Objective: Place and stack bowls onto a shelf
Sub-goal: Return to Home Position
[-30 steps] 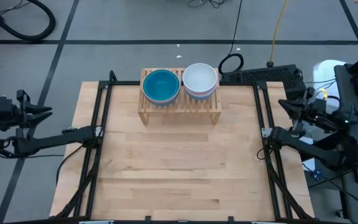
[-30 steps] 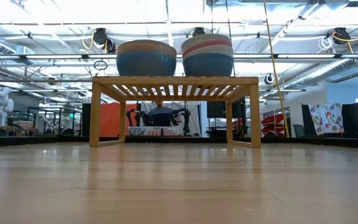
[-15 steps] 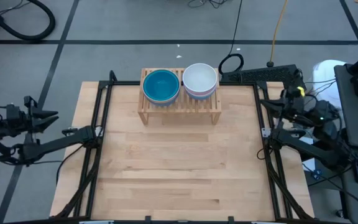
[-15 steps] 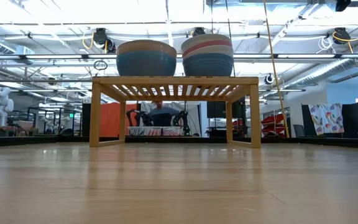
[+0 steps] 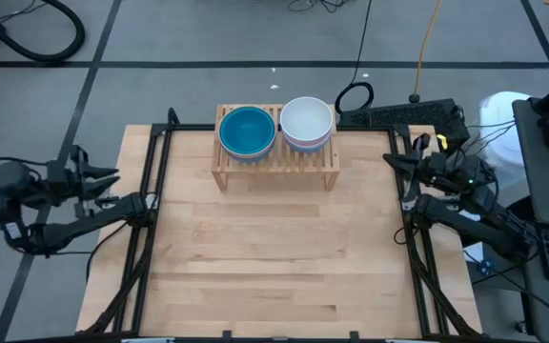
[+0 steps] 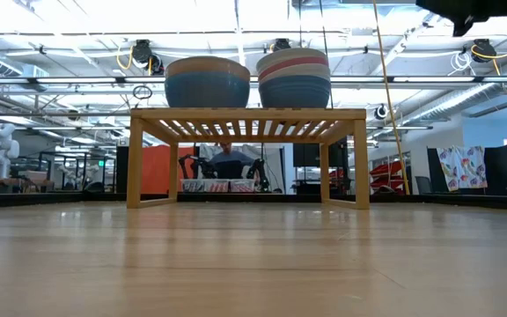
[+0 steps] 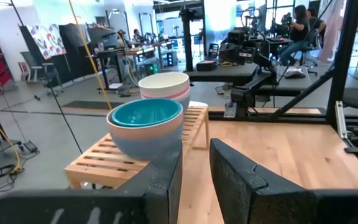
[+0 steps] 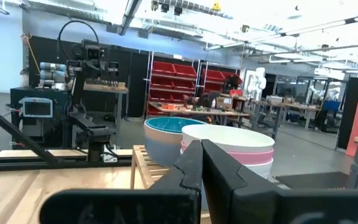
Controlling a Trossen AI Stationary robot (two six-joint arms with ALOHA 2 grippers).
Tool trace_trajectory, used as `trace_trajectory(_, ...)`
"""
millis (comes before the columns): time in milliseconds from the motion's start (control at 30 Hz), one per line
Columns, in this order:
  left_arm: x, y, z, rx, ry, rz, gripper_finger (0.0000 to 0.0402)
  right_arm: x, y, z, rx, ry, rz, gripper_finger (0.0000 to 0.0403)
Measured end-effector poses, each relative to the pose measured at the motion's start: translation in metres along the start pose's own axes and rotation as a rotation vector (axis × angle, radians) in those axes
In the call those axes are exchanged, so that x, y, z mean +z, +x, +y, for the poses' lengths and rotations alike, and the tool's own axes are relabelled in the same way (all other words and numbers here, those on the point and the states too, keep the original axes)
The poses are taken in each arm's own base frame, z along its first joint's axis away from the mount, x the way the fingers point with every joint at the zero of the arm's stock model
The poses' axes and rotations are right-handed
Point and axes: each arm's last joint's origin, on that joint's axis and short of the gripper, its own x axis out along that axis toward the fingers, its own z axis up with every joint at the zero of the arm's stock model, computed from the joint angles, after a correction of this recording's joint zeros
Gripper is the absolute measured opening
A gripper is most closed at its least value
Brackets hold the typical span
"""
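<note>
The shelf (image 5: 276, 164) stands at the table's far edge. Two stacks of bowls rest on its slats. The left stack (image 5: 247, 131) has a teal-blue bowl on top, the right stack (image 5: 307, 122) a white one over pink. In the low view the stacks (image 6: 207, 82) (image 6: 293, 77) show striped sides above the shelf (image 6: 247, 114). My left gripper (image 5: 112, 179) (image 7: 196, 155) hovers open just off the table's left edge. My right gripper (image 5: 390, 158) (image 8: 202, 149) hovers shut at the table's right edge. Both point toward the shelf and touch nothing.
Black frame rails (image 5: 151, 219) (image 5: 410, 229) run along the table's left and right sides. A black cable loop (image 5: 354, 95) and dark equipment (image 5: 408, 114) lie behind the shelf's right end. Bare wood tabletop (image 5: 274, 257) stretches in front of the shelf.
Both arms have swung in toward the table. My left gripper has moved right, up to the table's left edge. My right gripper has moved left, to the table's right edge, and now shows at the low view's top right corner. The bowls and shelf have stayed put.
</note>
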Motion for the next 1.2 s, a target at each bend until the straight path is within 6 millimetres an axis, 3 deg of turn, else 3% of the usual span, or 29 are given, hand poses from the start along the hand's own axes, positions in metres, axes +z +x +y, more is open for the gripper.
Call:
trace_trajectory(400, -0.022, 0.055, 0.006, 0.01, 0.018, -0.018, 0.0088, -0.028, 0.01, 0.0, -0.003, -0.002, 0.023, 0.0)
trace_trajectory(767, -0.058, 0.104, 0.011, 0.092, -0.01, 0.009, 0.0088, -0.03, 0.01, 0.0, -0.005, -0.006, 0.031, 0.0)
trace_trajectory(1200, -0.095, 0.138, 0.013, 0.135, -0.058, 0.037, 0.0088, -0.032, 0.011, 0.0, -0.005, 0.025, 0.051, 0.0)
